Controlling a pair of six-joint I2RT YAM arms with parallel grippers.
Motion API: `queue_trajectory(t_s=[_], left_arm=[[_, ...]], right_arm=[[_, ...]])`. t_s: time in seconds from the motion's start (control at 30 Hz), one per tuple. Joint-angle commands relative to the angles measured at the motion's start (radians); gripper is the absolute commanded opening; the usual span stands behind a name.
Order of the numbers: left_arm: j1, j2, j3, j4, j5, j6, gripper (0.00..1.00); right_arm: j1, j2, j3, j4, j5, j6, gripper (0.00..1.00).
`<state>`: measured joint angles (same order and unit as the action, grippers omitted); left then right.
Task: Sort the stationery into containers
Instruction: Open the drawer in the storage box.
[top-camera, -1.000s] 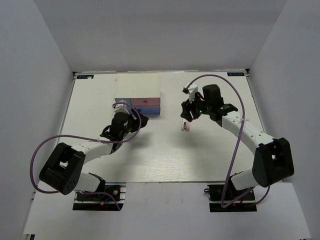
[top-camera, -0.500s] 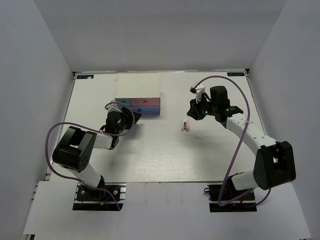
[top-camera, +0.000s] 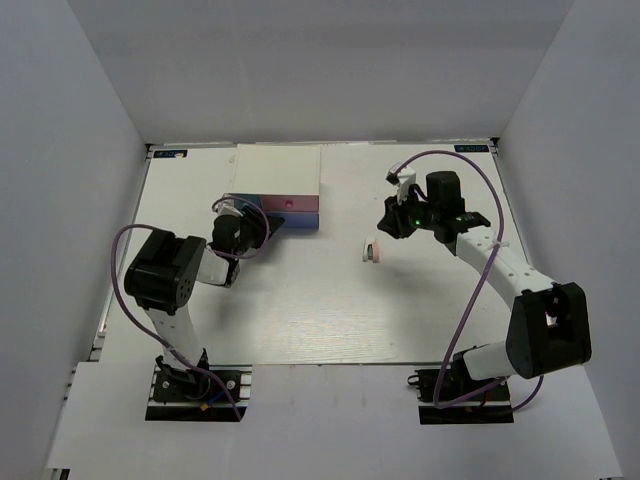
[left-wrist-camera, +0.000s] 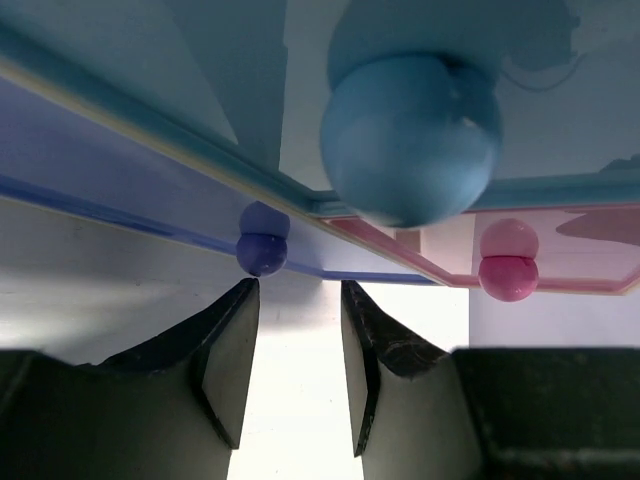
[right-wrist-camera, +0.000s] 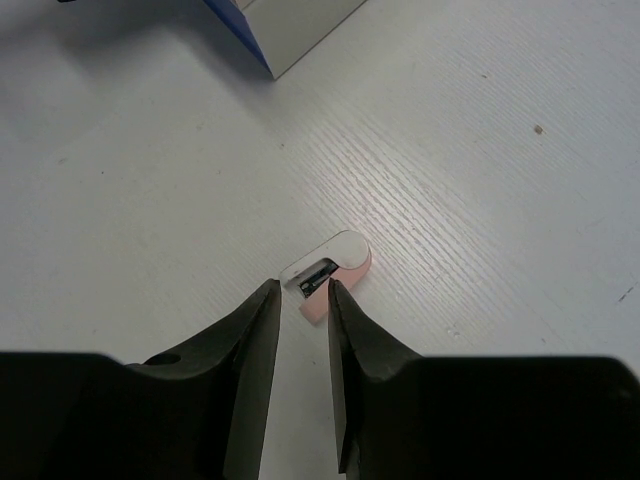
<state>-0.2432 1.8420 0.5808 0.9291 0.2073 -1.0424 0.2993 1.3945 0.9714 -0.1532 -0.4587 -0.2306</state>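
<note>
A small whitish-pink stationery piece (right-wrist-camera: 340, 265) with a dark slot lies flat on the white table (top-camera: 300, 300), also seen from above as a pale piece (top-camera: 371, 251). My right gripper (right-wrist-camera: 300, 290) hovers just short of it, jaws a narrow gap apart and empty. The containers are the drawers of a white-topped box (top-camera: 277, 170). Its light blue knob (left-wrist-camera: 410, 140), purple knob (left-wrist-camera: 262, 253) and pink knob (left-wrist-camera: 508, 277) fill the left wrist view. My left gripper (left-wrist-camera: 298, 290) sits close below the knobs, slightly open, gripping nothing.
The pink drawer front (top-camera: 293, 203) and the purple one (top-camera: 300, 218) face the arms. White walls close off the table on three sides. The left arm is folded close to the box's left corner; purple cables loop from both arms.
Both grippers have narrowed their jaws from wide to a small gap. The left arm folded in and brought its gripper up to the drawer fronts. The right gripper shifted slightly right.
</note>
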Motion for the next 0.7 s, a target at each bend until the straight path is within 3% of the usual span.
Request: queue_trajectory(t_s=[0.0, 0.2, 0.67], left_arm=[[0.01, 0.003, 0.033, 0.033, 0.03, -0.011, 0.48], [0.01, 0.022, 0.042, 0.024, 0.012, -0.011, 0.48], [-0.008, -0.038, 0.031, -0.093, -0.206, 0.012, 0.43]], right_arm=[[-0.009, 0.004, 0.013, 0.035, -0.021, 0.011, 0.32], [-0.017, 0.023, 0.024, 0.035, -0.029, 0.013, 0.32], [-0.02, 0.047, 0.049, 0.029, -0.047, 0.016, 0.32]])
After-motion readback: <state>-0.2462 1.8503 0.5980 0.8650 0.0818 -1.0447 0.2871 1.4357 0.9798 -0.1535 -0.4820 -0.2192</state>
